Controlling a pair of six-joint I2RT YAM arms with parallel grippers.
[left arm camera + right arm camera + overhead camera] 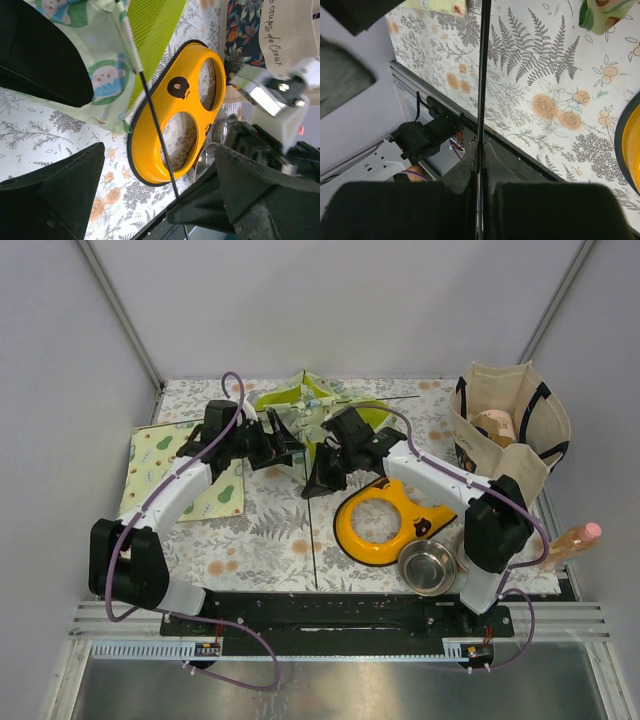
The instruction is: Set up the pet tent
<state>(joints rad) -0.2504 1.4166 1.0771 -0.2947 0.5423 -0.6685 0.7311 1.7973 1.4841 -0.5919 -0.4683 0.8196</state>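
Note:
The pet tent point(300, 400) lies collapsed at the back middle of the table, pale cartoon-print fabric with lime panels. My right gripper point(322, 472) is shut on a thin black pole point(315, 540) that runs from the tent toward the near edge. In the right wrist view the fingers point(481, 150) pinch the pole point(484, 75). My left gripper point(285, 445) is open beside the tent. In the left wrist view its fingers point(55, 195) stand wide apart, with tent fabric point(107, 75) above the left one and the pole point(157, 130) crossing to the right gripper.
An orange two-hole feeder point(385, 520) lies right of the pole, with a steel bowl point(428, 567) in front of it. A canvas tote bag point(505, 430) stands at the back right, a bottle point(575, 540) at the right edge. A flat avocado-print mat point(185, 470) lies at the left.

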